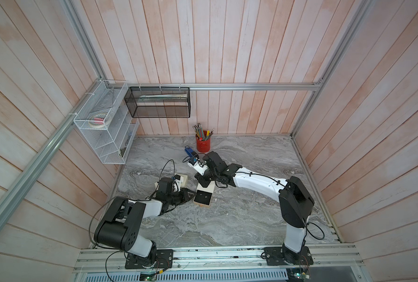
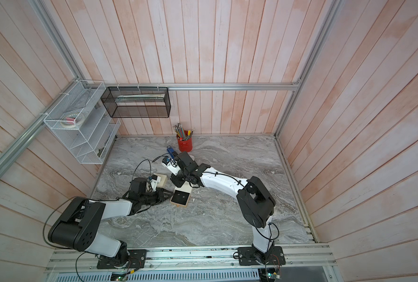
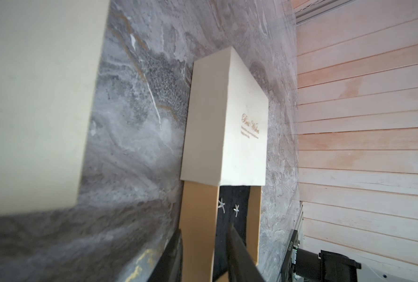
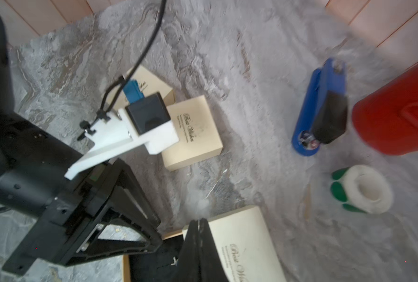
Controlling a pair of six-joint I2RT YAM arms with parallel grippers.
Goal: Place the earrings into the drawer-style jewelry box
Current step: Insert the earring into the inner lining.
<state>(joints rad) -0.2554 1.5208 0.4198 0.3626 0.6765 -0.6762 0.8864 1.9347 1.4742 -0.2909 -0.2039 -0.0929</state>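
Note:
The jewelry box lies mid-table with its cream sleeve (image 3: 242, 136) (image 4: 247, 241) and its tan drawer (image 1: 203, 198) (image 2: 179, 197) pulled out. Two small silver star earrings (image 3: 221, 205) (image 3: 237, 209) rest on the drawer's black lining; the right wrist view shows one earring (image 4: 175, 261). My left gripper (image 3: 204, 229) (image 1: 190, 194) is closing on the drawer's tan side wall (image 3: 198, 232), one finger outside and one inside. My right gripper (image 4: 198, 221) (image 1: 203, 182) hangs over the sleeve's open end, fingers pressed together and holding nothing.
Two more cream boxes (image 4: 193, 131) (image 4: 151, 83) lie behind my left wrist. A blue stapler (image 4: 320, 107), a red pencil cup (image 1: 203, 144) and a tape roll (image 4: 364, 190) sit toward the back wall. A white wire rack (image 1: 100, 127) and a black mesh rack (image 1: 159, 102) hang at back left.

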